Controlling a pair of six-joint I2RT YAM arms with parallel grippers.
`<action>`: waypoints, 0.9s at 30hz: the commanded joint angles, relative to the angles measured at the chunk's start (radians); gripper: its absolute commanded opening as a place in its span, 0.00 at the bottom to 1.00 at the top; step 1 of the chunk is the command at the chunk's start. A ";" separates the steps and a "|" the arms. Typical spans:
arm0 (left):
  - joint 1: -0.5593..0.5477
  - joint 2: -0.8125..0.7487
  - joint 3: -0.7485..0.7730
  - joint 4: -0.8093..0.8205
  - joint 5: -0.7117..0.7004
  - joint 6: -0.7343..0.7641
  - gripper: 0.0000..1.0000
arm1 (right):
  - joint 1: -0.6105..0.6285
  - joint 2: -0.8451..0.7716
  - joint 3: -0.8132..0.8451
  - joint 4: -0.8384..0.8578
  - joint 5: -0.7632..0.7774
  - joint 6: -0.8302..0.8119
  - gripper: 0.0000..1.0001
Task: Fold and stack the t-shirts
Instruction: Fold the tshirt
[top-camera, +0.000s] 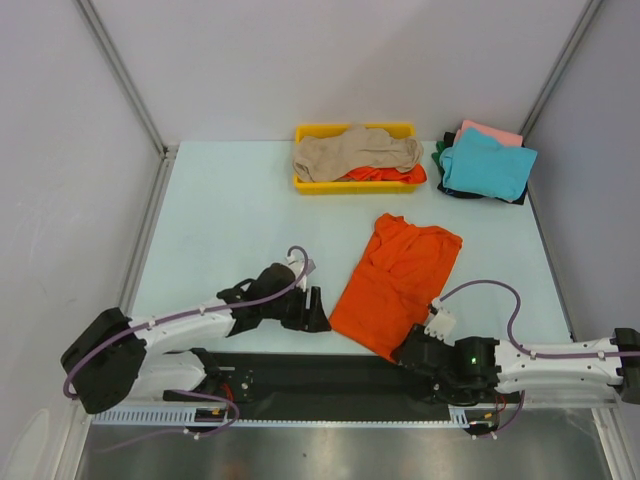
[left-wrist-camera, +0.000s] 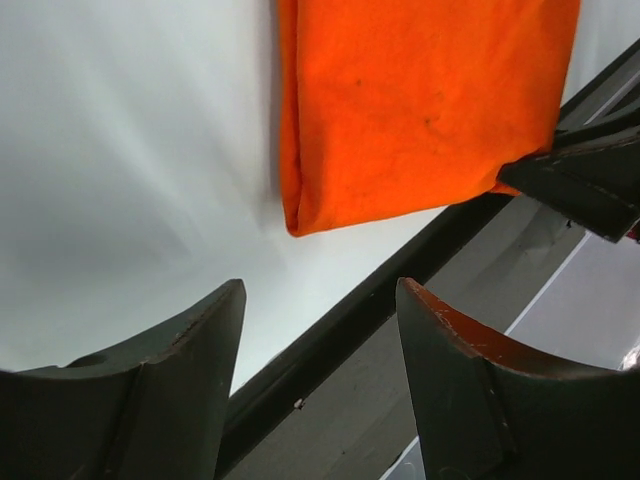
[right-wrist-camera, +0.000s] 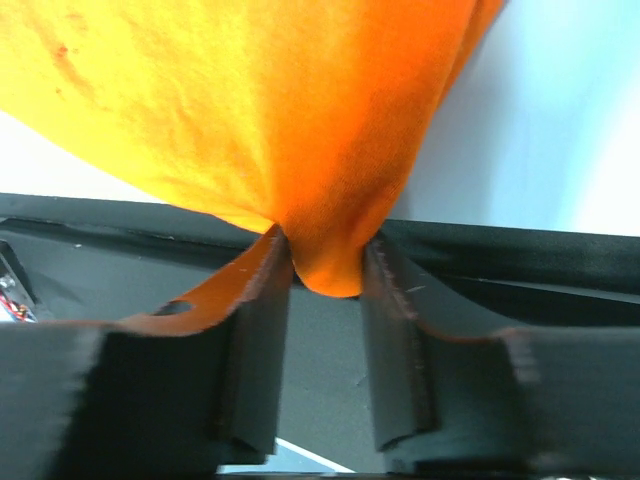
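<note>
Now our orange t-shirt (top-camera: 395, 285) lies folded on the pale table (top-camera: 230, 220), on the near side of the yellow tray (top-camera: 305, 132). The right wrist view shows our right gripper (right-wrist-camera: 325, 270) pinching its near corner. Our left gripper (left-wrist-camera: 320, 300) gapes wide beside its left edge. A beige shirt (top-camera: 350, 152) fills the tray, and a teal shirt (top-camera: 488, 165) tops the pile to the tray's right. Grey walls (top-camera: 300, 60) surround us.

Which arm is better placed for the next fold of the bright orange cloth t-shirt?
Probably right. The right arm's fingers pinch the near corner of the bright orange cloth t-shirt; the left arm's fingers are open beside it, holding nothing.
</note>
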 joint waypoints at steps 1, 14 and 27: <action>-0.016 0.011 -0.022 0.076 0.025 -0.030 0.68 | 0.005 -0.005 -0.012 0.004 0.078 0.019 0.33; -0.030 0.064 -0.041 0.122 0.037 -0.041 0.68 | 0.004 -0.012 -0.030 -0.002 0.077 0.023 0.10; -0.037 0.173 -0.048 0.225 0.011 -0.087 0.63 | -0.001 0.005 -0.041 0.031 0.069 0.013 0.06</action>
